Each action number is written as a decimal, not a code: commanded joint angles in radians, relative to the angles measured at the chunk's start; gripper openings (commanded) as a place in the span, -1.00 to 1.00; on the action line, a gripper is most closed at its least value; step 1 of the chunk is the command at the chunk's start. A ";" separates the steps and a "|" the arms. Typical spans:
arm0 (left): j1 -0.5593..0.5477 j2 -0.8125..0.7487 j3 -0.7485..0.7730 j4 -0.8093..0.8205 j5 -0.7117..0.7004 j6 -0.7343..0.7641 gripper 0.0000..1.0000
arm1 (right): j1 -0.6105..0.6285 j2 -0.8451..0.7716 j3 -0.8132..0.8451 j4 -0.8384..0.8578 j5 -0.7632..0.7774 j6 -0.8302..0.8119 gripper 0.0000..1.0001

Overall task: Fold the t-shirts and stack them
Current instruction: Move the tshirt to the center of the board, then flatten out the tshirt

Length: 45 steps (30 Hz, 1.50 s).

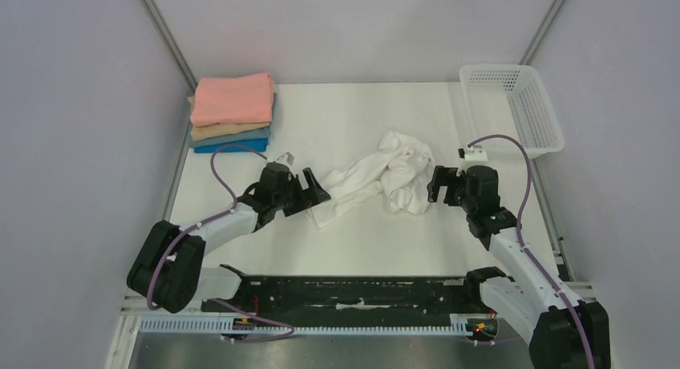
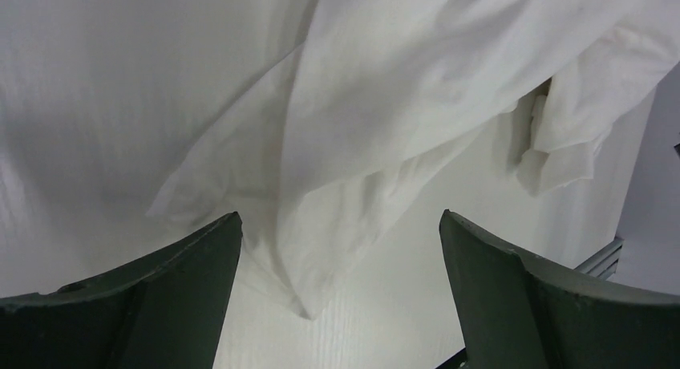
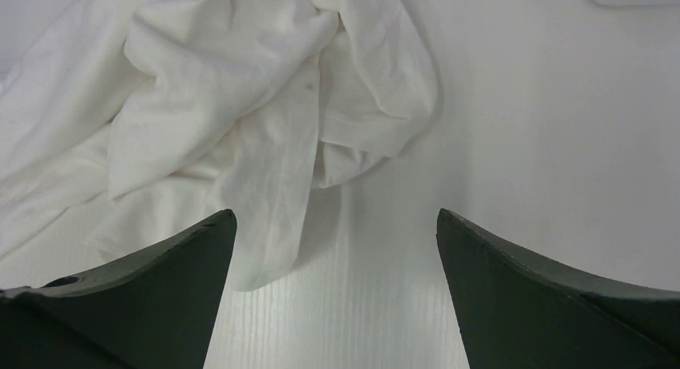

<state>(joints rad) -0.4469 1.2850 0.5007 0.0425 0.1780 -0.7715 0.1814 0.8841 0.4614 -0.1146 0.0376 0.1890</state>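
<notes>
White desk [image 1: 345,112] carries a crumpled white t-shirt [image 1: 393,172] at its middle, while a stack of folded t-shirts [image 1: 231,112], salmon pink on top, sits in the far left corner. Left end effector [image 1: 317,188] and right end effector [image 1: 435,184] flank the crumpled shirt, both with jaws apart, holding nothing

Pale grey walls [image 1: 80,104] on three sides — white table [image 1: 353,112], metal corner posts [image 1: 168,32].

Crumpled plain white cotton t-shirt [image 1: 383,179] mid-table; folded salmon, tan, grey-blue, bright blue t-shirt stack [image 1: 232,112] far-left corner.
</notes>
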 commanded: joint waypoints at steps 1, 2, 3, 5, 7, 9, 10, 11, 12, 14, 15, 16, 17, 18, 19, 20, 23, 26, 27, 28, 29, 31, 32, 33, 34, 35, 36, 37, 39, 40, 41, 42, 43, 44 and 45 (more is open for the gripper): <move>-0.015 0.045 0.070 0.084 0.042 0.067 0.95 | 0.004 -0.024 -0.016 0.049 -0.035 0.006 0.96; -0.016 0.054 0.080 0.073 0.035 0.073 0.95 | 0.006 -0.022 -0.019 0.049 -0.035 0.007 0.96; -0.018 0.063 0.087 0.061 0.026 0.077 0.95 | 0.005 -0.019 -0.022 0.050 -0.035 0.006 0.96; -0.021 0.080 0.095 0.057 0.023 0.083 0.93 | 0.005 -0.017 -0.029 0.053 -0.035 0.007 0.96; -0.022 0.106 0.114 0.046 0.025 0.093 0.87 | 0.004 -0.016 -0.039 0.061 -0.035 0.004 0.96; -0.022 0.127 0.144 -0.009 0.016 0.112 0.78 | 0.004 -0.015 -0.044 0.063 -0.035 0.003 0.96; -0.022 0.126 0.161 -0.053 -0.008 0.126 0.77 | 0.004 -0.013 -0.044 0.060 -0.035 -0.002 0.96; -0.024 0.113 0.179 -0.121 -0.030 0.135 0.76 | 0.004 -0.013 -0.044 0.055 -0.035 -0.005 0.96; -0.025 0.091 0.190 -0.163 -0.061 0.143 0.76 | 0.004 -0.014 -0.043 0.052 -0.035 -0.009 0.96; -0.029 0.020 0.190 -0.228 -0.123 0.145 0.76 | 0.003 -0.018 -0.044 0.051 -0.023 -0.012 0.96; -0.030 -0.022 0.188 -0.246 -0.148 0.148 0.78 | 0.004 -0.018 -0.043 0.051 -0.017 -0.014 0.96; -0.029 -0.061 0.182 -0.253 -0.166 0.150 0.82 | 0.005 -0.017 -0.044 0.050 -0.016 -0.014 0.96; -0.030 -0.085 0.178 -0.254 -0.174 0.153 0.83 | 0.004 -0.018 -0.044 0.050 -0.016 -0.014 0.96; -0.030 -0.100 0.174 -0.251 -0.202 0.155 0.85 | 0.004 -0.018 -0.044 0.052 -0.016 -0.013 0.96; -0.029 -0.101 0.173 -0.241 -0.213 0.155 0.87 | 0.004 -0.018 -0.048 0.055 -0.017 -0.014 0.96; -0.029 -0.089 0.177 -0.231 -0.206 0.156 0.87 | 0.005 -0.017 -0.049 0.058 -0.017 -0.016 0.96; -0.029 0.009 0.213 -0.203 -0.143 0.163 0.85 | 0.004 -0.017 -0.046 0.057 -0.010 -0.023 0.96; -0.029 0.128 0.263 -0.200 -0.098 0.165 0.80 | 0.004 -0.019 -0.046 0.052 -0.002 -0.030 0.96; -0.029 0.159 0.276 -0.196 -0.083 0.178 0.77 | 0.004 -0.020 -0.047 0.052 -0.001 -0.033 0.96; -0.029 0.189 0.293 -0.201 -0.080 0.189 0.73 | 0.004 -0.020 -0.046 0.053 0.002 -0.037 0.96; -0.029 0.210 0.307 -0.210 -0.083 0.194 0.72 | 0.004 -0.018 -0.046 0.053 0.006 -0.039 0.96; -0.029 0.239 0.319 -0.190 -0.048 0.199 0.65 | 0.004 -0.015 -0.048 0.054 0.012 -0.040 0.96; -0.029 0.249 0.315 -0.167 -0.024 0.195 0.60 | 0.004 -0.012 -0.048 0.054 0.011 -0.041 0.96; -0.029 0.257 0.310 -0.140 0.004 0.193 0.54 | 0.004 -0.010 -0.049 0.056 0.010 -0.041 0.96; -0.029 0.270 0.310 -0.128 0.016 0.190 0.47 | 0.004 -0.006 -0.050 0.055 0.010 -0.041 0.96; -0.029 0.282 0.314 -0.126 0.022 0.187 0.32 | 0.004 -0.003 -0.050 0.055 0.010 -0.041 0.96; -0.029 0.296 0.318 -0.123 0.031 0.186 0.25 | 0.004 -0.001 -0.049 0.056 0.010 -0.041 0.96; -0.029 0.309 0.318 -0.120 0.043 0.186 0.22 | 0.004 0.001 -0.050 0.055 0.010 -0.042 0.96; -0.030 0.330 0.318 -0.111 0.065 0.178 0.06 | 0.003 0.003 -0.050 0.055 0.010 -0.043 0.96; -0.029 0.338 0.318 -0.110 0.069 0.179 -0.02 | 0.004 0.006 -0.050 0.055 0.010 -0.042 0.96; -0.029 0.343 0.318 -0.109 0.070 0.176 -0.16 | 0.004 0.008 -0.050 0.055 0.009 -0.043 0.96; -0.029 0.344 0.319 -0.110 0.075 0.177 -0.30 | 0.004 0.010 -0.051 0.056 0.007 -0.042 0.96; -0.029 0.343 0.317 -0.108 0.078 0.176 -0.52 | 0.003 0.013 -0.052 0.056 0.003 -0.042 0.96; -0.030 0.339 0.316 -0.108 0.080 0.172 -0.87 | 0.003 0.016 -0.052 0.056 -0.005 -0.043 0.96; -0.029 0.328 0.312 -0.106 0.080 0.168 -0.95 | 0.004 0.016 -0.054 0.056 -0.010 -0.044 0.96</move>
<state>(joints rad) -0.4728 1.6234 0.7918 -0.1005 0.2180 -0.6102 0.1814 0.8928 0.4141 -0.0906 0.0311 0.1627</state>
